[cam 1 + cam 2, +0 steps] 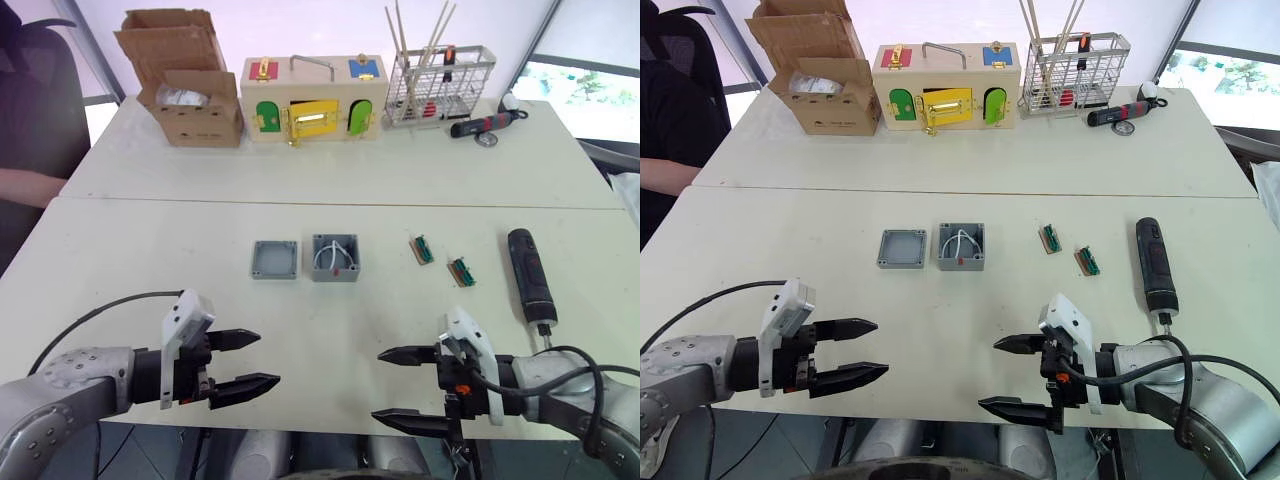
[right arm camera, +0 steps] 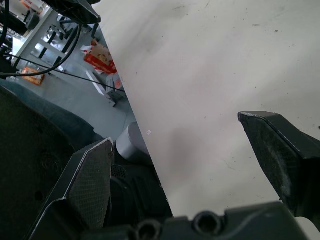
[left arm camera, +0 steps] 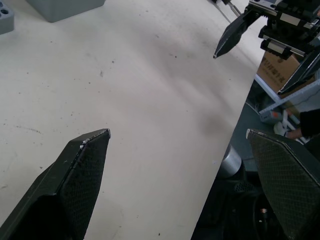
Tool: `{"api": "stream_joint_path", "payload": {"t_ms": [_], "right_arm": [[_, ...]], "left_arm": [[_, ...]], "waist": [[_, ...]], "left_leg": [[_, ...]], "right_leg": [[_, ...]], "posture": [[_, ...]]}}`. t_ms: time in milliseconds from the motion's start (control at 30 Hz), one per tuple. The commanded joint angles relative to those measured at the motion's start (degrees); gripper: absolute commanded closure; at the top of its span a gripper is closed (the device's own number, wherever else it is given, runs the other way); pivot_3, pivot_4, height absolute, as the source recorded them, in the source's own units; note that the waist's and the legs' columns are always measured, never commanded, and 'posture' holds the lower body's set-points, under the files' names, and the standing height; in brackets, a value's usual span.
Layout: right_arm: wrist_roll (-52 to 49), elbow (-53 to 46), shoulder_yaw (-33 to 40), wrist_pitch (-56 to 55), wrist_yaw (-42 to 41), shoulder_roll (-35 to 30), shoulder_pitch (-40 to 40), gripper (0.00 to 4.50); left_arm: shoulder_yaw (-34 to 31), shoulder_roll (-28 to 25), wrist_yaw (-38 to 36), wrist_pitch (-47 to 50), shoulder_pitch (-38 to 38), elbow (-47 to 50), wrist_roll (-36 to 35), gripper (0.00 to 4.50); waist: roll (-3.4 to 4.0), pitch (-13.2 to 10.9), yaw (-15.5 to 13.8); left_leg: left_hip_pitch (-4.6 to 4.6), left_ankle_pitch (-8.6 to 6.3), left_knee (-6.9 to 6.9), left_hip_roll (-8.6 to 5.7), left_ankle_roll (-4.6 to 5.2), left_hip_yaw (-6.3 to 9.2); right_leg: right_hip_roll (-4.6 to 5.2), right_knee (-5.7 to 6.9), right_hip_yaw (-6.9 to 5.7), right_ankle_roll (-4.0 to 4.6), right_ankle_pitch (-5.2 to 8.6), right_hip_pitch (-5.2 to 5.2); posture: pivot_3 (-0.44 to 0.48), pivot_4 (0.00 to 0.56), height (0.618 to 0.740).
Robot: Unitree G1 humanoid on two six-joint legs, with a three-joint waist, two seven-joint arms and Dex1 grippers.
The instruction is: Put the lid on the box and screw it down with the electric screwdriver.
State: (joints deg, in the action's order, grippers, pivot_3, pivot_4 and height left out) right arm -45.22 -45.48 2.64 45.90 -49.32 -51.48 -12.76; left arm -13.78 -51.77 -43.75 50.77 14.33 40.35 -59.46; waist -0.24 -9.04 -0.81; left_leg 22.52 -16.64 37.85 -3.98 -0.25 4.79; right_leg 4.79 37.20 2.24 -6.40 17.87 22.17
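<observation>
The grey lid (image 1: 274, 259) lies flat on the white table, just left of the deeper grey box (image 1: 335, 257), which holds white wires and shows a small red mark. Over to the right lies the thick black electric screwdriver (image 1: 530, 275), its bit pointing toward me. My left gripper (image 1: 255, 360) hovers open near the table's front edge, well short of the lid. My right gripper (image 1: 383, 385) is open too, at the front edge, left of the screwdriver's tip. Nothing sits between either pair of fingers. In the left wrist view the box (image 3: 65, 7) and the right gripper (image 3: 235, 35) appear.
Two small green connector blocks (image 1: 422, 249) (image 1: 461, 270) lie between box and screwdriver. At the back stand a cardboard box (image 1: 190, 85), a wooden box with coloured doors (image 1: 312, 100), a wire rack (image 1: 440, 85) and a black-and-red hand tool (image 1: 487, 124). A person's arm (image 1: 25, 187) rests at far left.
</observation>
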Motion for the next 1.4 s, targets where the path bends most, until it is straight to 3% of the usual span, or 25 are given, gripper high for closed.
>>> {"api": "stream_joint_path", "payload": {"t_ms": [33, 500, 800, 933, 1033, 1167, 1267, 1333, 1400], "right_arm": [[-1.14, -1.81, -0.06, 0.01, 0.31, -0.04, 0.34, 0.04], [1.35, -0.99, -0.73, -1.15, 1.86, 0.39, 1.44, 0.04], [1.57, 1.42, 0.27, 0.19, 1.87, -0.89, 6.04, 0.04], [-9.08, 0.52, 3.17, 10.24, 3.33, -5.00, 15.66, 0.04], [-14.11, 1.30, 4.15, 14.05, 5.94, -5.48, 22.70, 0.04], [-16.08, 2.21, 4.30, 15.88, 10.53, -3.80, 26.97, 0.04], [-15.11, 1.84, 3.84, 15.21, 13.09, -2.38, 27.70, 0.04], [-13.46, 1.38, 3.51, 14.27, 14.49, -1.56, 26.46, 0.04], [-12.44, 1.30, 3.20, 13.70, 15.66, -0.88, 25.67, 0.04]], "left_arm": [[-1.01, 0.05, -0.33, -0.28, -0.81, 0.23, -1.09, 0.00], [-0.48, 0.33, -0.30, -0.15, -1.71, -0.27, -0.73, 0.00], [2.37, -3.30, -0.75, -2.01, -3.27, -1.90, 9.60, 0.00], [5.34, -14.16, -10.60, -1.50, -18.49, -10.67, 13.45, 0.00], [16.34, -17.35, -19.74, -4.12, -36.36, -18.88, 21.10, 0.00], [28.11, -11.97, -27.56, -8.77, -53.74, -28.53, 30.82, 0.00], [35.47, -2.69, -32.69, -12.85, -65.39, -36.63, 36.36, 0.00], [39.17, 2.89, -35.60, -15.66, -69.50, -40.48, 39.11, 0.00], [40.67, 6.25, -37.65, -17.67, -71.18, -43.11, 40.82, 0.00]], "waist": [[0.00, 0.00, 0.00], [0.00, 0.00, 0.03], [-0.01, -0.03, -0.04], [-0.14, -0.15, -0.13], [-0.17, -0.22, -0.09], [-0.20, -0.22, 0.06], [-0.24, -0.23, 0.01], [-0.25, -0.24, 0.12], [-0.26, -0.24, 0.29]], "left_leg": [[0.00, 0.00, 0.00, 0.00, 0.00, 0.00], [0.00, 0.00, -0.03, 0.00, 0.00, 0.00], [0.00, 0.00, -0.11, 0.00, 0.00, 0.00], [0.04, 0.02, -0.19, -0.01, -0.04, 0.02], [0.05, 0.08, -0.18, 0.00, -0.12, 0.11], [0.08, 0.07, -0.48, -0.14, -0.08, -0.02], [0.78, 0.27, -0.30, -0.12, -0.39, 0.00], [1.45, 0.27, 0.21, -0.09, -0.39, 0.20], [1.52, 0.27, 0.35, -0.15, -0.39, 0.14]], "right_leg": [[0.00, 0.00, 0.00, 0.00, 0.00, 0.00], [0.00, -0.03, 0.00, 0.00, 0.00, 0.02], [0.00, -0.07, 0.00, 0.00, 0.00, 0.03], [0.00, -0.10, -0.03, 0.03, -0.02, 0.13], [-0.02, -0.15, -0.17, 0.15, -0.04, 0.17], [0.16, -0.23, -0.22, 0.06, -0.08, 0.20], [0.15, -0.02, -0.50, 0.04, -0.08, 0.88], [0.10, 0.15, -0.83, 0.02, -0.09, 1.32], [0.14, 0.16, -0.86, 0.01, -0.09, 1.30]], "posture": [[0.000, 0.150, 0.740], [0.000, 0.150, 0.740], [0.000, 0.150, 0.740], [0.000, 0.150, 0.740], [0.000, 0.150, 0.740], [0.000, 0.150, 0.740], [0.000, 0.150, 0.740], [0.000, 0.150, 0.740], [0.000, 0.150, 0.740]]}}
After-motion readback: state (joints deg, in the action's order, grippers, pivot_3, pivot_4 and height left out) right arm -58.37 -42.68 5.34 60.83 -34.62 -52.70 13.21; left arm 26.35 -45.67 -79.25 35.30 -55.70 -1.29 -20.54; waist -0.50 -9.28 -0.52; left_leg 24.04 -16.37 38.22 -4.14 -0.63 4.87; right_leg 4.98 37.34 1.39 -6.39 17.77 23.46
